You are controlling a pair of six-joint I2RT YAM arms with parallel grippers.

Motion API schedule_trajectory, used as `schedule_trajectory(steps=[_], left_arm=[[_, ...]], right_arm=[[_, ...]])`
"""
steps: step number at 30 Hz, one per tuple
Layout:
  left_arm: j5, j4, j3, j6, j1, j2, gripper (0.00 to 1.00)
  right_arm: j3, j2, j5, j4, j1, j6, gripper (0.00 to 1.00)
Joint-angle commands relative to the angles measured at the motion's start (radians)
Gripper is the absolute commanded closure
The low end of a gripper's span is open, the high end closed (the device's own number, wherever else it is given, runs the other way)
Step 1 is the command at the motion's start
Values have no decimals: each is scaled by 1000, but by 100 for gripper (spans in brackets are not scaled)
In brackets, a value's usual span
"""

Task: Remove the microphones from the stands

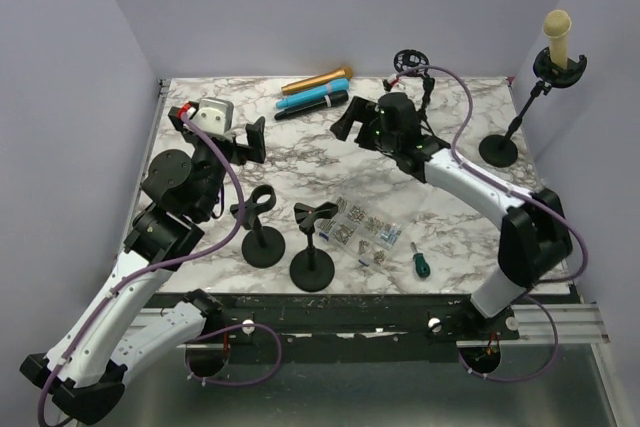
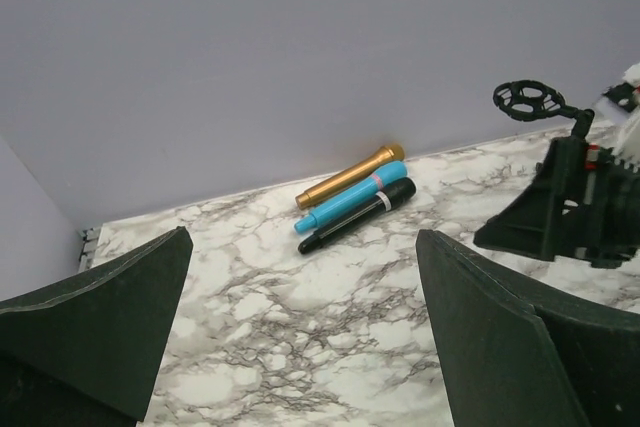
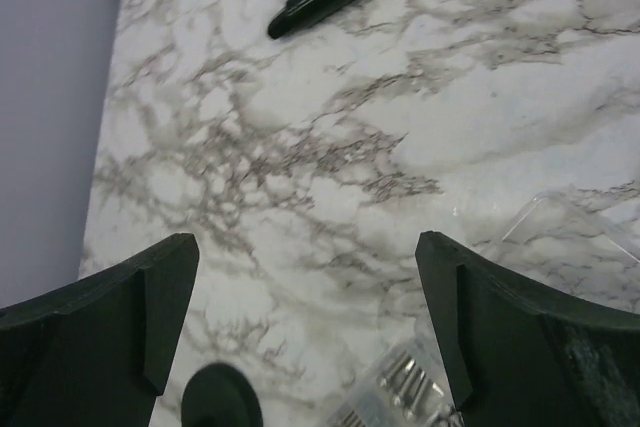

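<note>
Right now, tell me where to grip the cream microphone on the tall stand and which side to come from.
Grip the cream microphone on its shaft just above the black clip, fingers across it. It stands nearly upright, lower end seated in the clip, so lifting upward likely frees it. Come from the table side; the wall looks close behind it.

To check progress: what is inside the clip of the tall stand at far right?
A cream microphone stands in the clip; its lower end is covered by the clip.
</note>
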State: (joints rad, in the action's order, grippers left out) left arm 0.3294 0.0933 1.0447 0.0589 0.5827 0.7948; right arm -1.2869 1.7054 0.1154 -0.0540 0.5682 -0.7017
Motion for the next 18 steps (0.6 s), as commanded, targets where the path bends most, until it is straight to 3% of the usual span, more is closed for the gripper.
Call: schedule_trajectory(steps=[1, 8, 10, 18], left_arm=[[-7, -4, 2, -6, 20, -14, 1], [-6, -4, -5, 2, 47, -18, 1], [-6, -4, -6, 5, 51, -18, 2], [-1, -5, -8, 13, 64, -11, 1]], right_arm=[[90, -208, -302, -44, 4, 190, 0], [119, -389, -907, 7, 4, 256, 0], [132, -413, -1005, 43, 4, 235, 0], [107, -370, -1107, 111, 33, 171, 0]])
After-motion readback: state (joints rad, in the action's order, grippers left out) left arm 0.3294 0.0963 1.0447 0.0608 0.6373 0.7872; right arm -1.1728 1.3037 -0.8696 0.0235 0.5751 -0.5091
